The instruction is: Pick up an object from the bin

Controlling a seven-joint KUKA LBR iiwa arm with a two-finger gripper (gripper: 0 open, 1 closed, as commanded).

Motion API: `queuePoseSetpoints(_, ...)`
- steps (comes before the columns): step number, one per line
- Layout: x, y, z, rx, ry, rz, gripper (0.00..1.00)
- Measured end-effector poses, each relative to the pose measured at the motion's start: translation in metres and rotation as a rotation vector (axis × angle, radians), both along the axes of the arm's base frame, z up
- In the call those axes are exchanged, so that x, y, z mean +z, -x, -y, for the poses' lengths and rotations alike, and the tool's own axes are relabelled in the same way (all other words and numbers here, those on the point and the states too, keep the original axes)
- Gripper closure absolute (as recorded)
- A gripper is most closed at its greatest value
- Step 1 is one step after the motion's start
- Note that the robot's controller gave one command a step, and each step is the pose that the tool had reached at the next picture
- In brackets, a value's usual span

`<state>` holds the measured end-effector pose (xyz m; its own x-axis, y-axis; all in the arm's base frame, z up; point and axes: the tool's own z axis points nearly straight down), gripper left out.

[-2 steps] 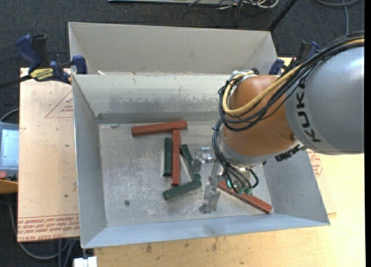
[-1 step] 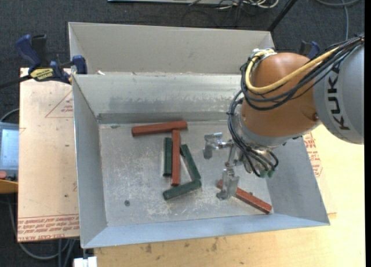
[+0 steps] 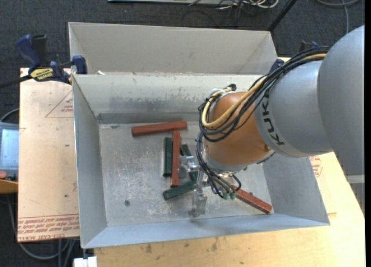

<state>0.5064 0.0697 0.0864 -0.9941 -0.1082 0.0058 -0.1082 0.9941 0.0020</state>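
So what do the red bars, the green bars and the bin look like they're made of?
Red bars: probably painted wood or plastic, going by the flat matte colour and straight square edges. Green bars: likely the same, with a dull dark finish. Bin: grey sheet metal, with a scuffed, speckled floor and folded sloping walls.

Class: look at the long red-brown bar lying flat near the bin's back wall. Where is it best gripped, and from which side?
Probably the red-brown bar at mid-length, from above, closing across its narrow width. It lies flat with bare floor along both long sides there, while its right end nears a second red bar.
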Motion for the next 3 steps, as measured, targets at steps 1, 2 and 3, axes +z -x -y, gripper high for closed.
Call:
queuePoseSetpoints(1, -0.015, -0.003, 0.003, -0.006, -0.002, 0.016, 0.00)
queuePoseSetpoints(2, -0.015, 0.000, -0.014, 0.036, 0.000, 0.013, 0.00)
queuePoseSetpoints(3, -0.015, 0.001, -0.014, 0.035, 0.000, 0.007, 1.00)
